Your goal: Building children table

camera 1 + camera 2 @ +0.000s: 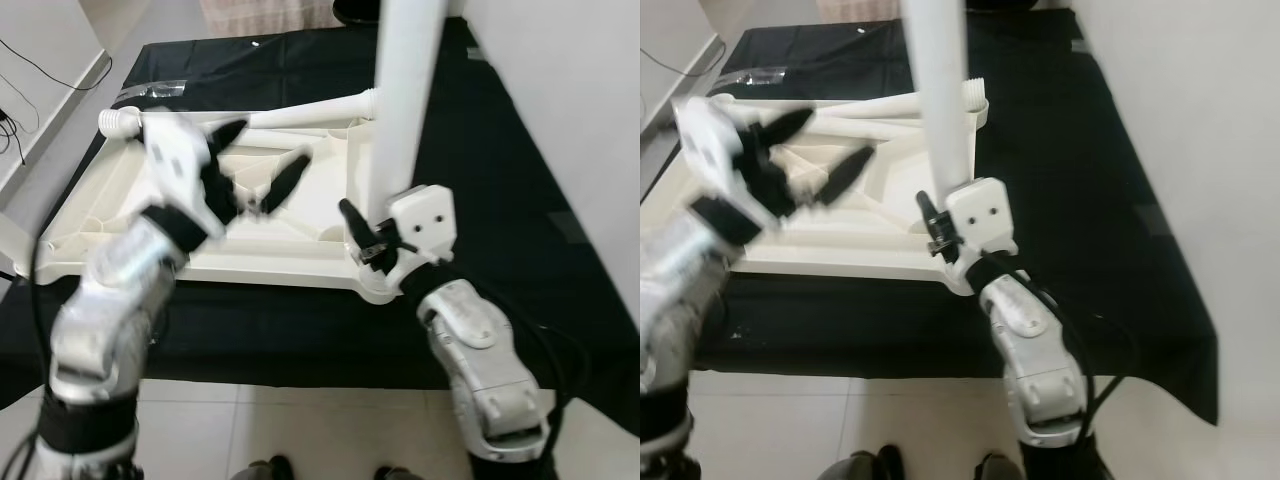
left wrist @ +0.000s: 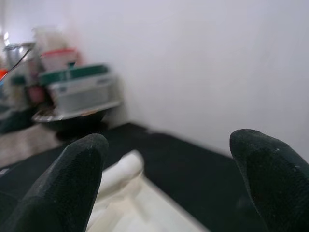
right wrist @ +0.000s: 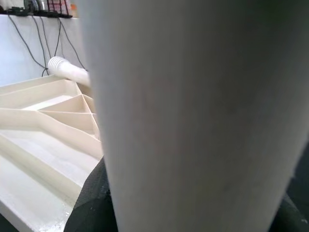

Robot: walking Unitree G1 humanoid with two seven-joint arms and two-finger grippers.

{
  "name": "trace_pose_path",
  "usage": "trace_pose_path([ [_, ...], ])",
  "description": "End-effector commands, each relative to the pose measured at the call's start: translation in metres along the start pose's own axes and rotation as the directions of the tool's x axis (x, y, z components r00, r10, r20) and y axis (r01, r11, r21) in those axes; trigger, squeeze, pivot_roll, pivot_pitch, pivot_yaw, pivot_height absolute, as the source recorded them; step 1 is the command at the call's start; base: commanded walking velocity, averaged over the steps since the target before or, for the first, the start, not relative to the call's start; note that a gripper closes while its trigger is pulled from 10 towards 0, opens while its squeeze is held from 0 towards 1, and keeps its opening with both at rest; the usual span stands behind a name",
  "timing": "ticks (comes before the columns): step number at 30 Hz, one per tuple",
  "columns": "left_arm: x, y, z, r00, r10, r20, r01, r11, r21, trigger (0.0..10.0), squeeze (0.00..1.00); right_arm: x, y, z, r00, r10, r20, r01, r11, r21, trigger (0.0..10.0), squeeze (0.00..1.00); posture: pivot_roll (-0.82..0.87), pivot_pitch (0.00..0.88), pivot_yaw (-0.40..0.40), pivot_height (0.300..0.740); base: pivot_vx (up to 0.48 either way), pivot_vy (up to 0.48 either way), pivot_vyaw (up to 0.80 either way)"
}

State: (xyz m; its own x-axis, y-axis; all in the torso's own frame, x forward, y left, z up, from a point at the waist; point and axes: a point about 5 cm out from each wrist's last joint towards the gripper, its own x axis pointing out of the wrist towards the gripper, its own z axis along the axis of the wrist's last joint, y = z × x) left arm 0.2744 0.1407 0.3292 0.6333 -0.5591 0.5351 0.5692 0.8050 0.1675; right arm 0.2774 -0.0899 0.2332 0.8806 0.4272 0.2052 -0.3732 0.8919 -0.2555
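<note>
We have one white leg point(image 1: 405, 95) upright in the upturned tabletop's point(image 1: 120, 215) near right corner — our right hand point(image 1: 372, 240) grasps it; left hand point(image 1: 255, 165) released, another leg point(image 1: 300, 113) lies unfitted.

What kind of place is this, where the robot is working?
Probably a room in a home, used here as a table work area. A black cloth is spread over a table on pale floor tiles beside a white wall, and the left wrist view shows stacked storage containers at the wall.
</note>
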Motion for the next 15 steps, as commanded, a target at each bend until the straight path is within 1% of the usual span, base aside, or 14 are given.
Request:
trace_pose_path([
  [1, 0.004, 0.005, 0.005, 0.998, -0.057, 0.010, 0.058, 0.993, -0.099, 10.0, 0.00, 0.002, 0.014, -0.016, 0.994, 0.084, -0.076, -0.083, 0.996, 0.021, 10.0, 0.00, -0.02, 0.186, 0.053, 0.740, 0.000, 0.000, 0.00],
  [2, 0.009, 0.004, 0.013, 0.990, -0.137, 0.022, 0.139, 0.981, -0.136, 10.0, 0.00, 0.002, 0.013, -0.019, 0.992, 0.093, -0.084, -0.092, 0.996, 0.011, 10.0, 0.00, -0.02, 0.184, 0.052, 0.740, 0.000, 0.000, 0.00],
  [3, 0.009, 0.004, 0.013, 0.990, -0.137, 0.022, 0.139, 0.981, -0.136, 10.0, 0.00, 0.002, 0.013, -0.019, 0.992, 0.093, -0.084, -0.092, 0.996, 0.011, 10.0, 0.00, -0.02, 0.184, 0.052, 0.740, 0.000, 0.000, 0.00],
  [5, 0.013, 0.000, 0.023, 0.962, -0.273, 0.031, 0.274, 0.947, -0.170, 10.0, 0.00, 0.003, 0.013, -0.022, 0.989, 0.105, -0.101, -0.105, 0.994, 0.003, 10.0, 0.00, -0.02, 0.184, 0.052, 0.740, 0.000, 0.000, 0.00],
  [6, 0.013, 0.000, 0.023, 0.962, -0.273, 0.031, 0.274, 0.947, -0.170, 10.0, 0.00, 0.003, 0.013, -0.022, 0.989, 0.105, -0.101, -0.105, 0.994, 0.003, 10.0, 0.00, -0.02, 0.184, 0.052, 0.740, 0.000, 0.000, 0.00],
  [7, 0.013, -0.002, 0.025, 0.948, -0.317, 0.030, 0.317, 0.932, -0.176, 10.0, 0.00, 0.004, 0.013, -0.023, 0.988, 0.108, -0.107, -0.109, 0.994, -0.001, 10.0, 0.00, -0.02, 0.179, 0.050, 0.740, 0.000, 0.000, 0.00],
  [8, 0.014, -0.004, 0.028, 0.928, -0.372, 0.024, 0.370, 0.909, -0.191, 10.0, 0.00, 0.006, 0.011, -0.025, 0.987, 0.106, -0.119, -0.107, 0.994, 0.005, 10.0, 0.00, -0.02, 0.179, 0.050, 0.740, 0.000, 0.000, 0.00],
  [10, 0.015, -0.008, 0.031, 0.887, -0.461, 0.016, 0.455, 0.869, -0.197, 10.0, 0.00, 0.010, 0.006, -0.027, 0.986, 0.087, -0.141, -0.084, 0.996, 0.030, 10.0, 0.00, -0.02, 0.176, 0.052, 0.740, 0.000, 0.000, 0.00],
  [11, 0.015, -0.009, 0.032, 0.873, -0.487, 0.017, 0.480, 0.855, -0.197, 10.0, 0.00, 0.012, 0.003, -0.028, 0.986, 0.073, -0.153, -0.065, 0.996, 0.057, 10.0, 0.00, -0.02, 0.176, 0.052, 0.740, 0.000, 0.000, 0.00],
  [12, 0.015, -0.009, 0.032, 0.873, -0.487, 0.017, 0.480, 0.855, -0.197, 10.0, 0.00, 0.012, 0.003, -0.028, 0.986, 0.073, -0.153, -0.065, 0.996, 0.057, 10.0, 0.00, -0.02, 0.176, 0.052, 0.740, 0.000, 0.000, 0.00],
  [13, 0.015, -0.010, 0.033, 0.864, -0.503, 0.020, 0.496, 0.845, -0.201, 10.0, 0.00, 0.014, 0.000, -0.029, 0.985, 0.053, -0.164, -0.038, 0.995, 0.094, 10.0, 0.00, -0.03, 0.175, 0.051, 0.740, 0.000, 0.000, 0.00],
  [15, 0.015, -0.010, 0.036, 0.849, -0.527, 0.028, 0.521, 0.827, -0.211, 10.0, 0.00, 0.017, -0.005, -0.030, 0.983, 0.030, -0.179, -0.007, 0.992, 0.125, 10.0, 0.00, -0.03, 0.175, 0.052, 0.740, 0.000, 0.000, 0.00],
])
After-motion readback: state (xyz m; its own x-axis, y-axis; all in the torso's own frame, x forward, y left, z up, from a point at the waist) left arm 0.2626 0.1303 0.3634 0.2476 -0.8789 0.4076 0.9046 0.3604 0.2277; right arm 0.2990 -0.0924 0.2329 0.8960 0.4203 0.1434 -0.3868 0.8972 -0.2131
